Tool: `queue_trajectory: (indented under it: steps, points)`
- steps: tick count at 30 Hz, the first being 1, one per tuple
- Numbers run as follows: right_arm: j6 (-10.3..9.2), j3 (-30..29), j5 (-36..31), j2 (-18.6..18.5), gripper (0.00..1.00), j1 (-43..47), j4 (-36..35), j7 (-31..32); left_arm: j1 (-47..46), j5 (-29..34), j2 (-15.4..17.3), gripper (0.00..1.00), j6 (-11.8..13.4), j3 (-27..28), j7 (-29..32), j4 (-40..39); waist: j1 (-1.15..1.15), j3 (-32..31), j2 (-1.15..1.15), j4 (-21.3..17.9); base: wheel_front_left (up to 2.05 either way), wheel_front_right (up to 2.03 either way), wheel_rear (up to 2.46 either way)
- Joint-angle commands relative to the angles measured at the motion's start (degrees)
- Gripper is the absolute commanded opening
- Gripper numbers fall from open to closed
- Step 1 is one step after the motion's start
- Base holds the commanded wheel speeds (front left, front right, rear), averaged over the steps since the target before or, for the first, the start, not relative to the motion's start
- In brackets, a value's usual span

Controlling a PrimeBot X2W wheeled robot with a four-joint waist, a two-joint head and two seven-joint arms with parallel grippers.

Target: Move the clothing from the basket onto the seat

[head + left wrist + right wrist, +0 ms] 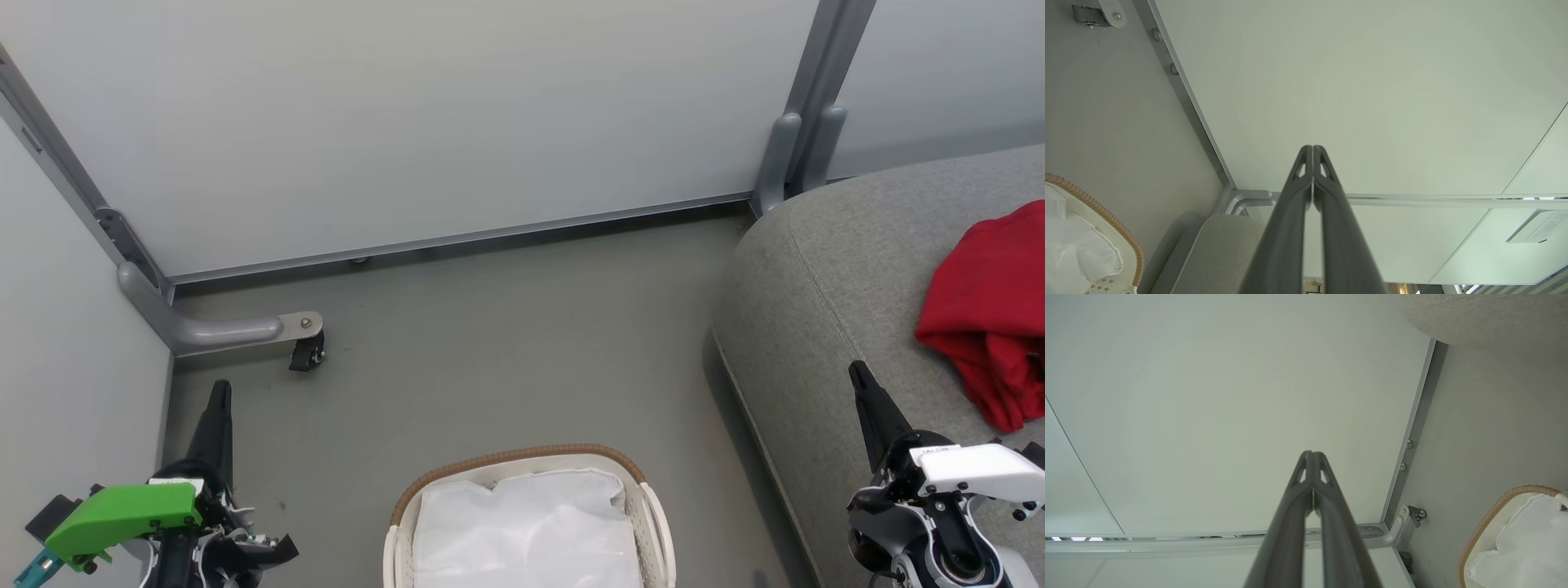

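My left gripper [217, 402]: fingers pressed together, nothing held, above the floor [506, 327]. Centre: the basket [522, 456], white liner [522, 523] exposed. My right gripper [862, 384] is likewise closed and empty. The red clothing [984, 314] lies on the seat [824, 269], far right.

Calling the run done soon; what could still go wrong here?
1. The clothing on the seat is cut by the head view's right edge; a full count cannot be confirmed.
2. The basket shows white liner, but its near part is out of frame; something might remain.
3. The shut right end effector sits near the clothing; a sweep could snag it.
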Motion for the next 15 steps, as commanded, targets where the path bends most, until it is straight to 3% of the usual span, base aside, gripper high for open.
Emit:
queue_trajectory:
  steps: [1, 15]
  points:
    - [-0.02, -0.08, 0.19, -0.17, 0.00, 0.60, -0.22, 0.08, -0.55, -0.17, 0.34, 0.00, -0.22, 0.10, 0.17, -0.01, 0.00, 0.00, 0.00, 0.00, 0.00, 0.00, 0.00]
    - [-0.02, -0.08, 0.20, -0.17, 0.00, 0.60, -0.22, 0.08, -0.55, -0.17, 0.34, 0.00, -0.23, 0.10, 0.17, -0.04, 0.00, 0.00, 0.00, 0.00, 0.00, 0.00, 0.00]
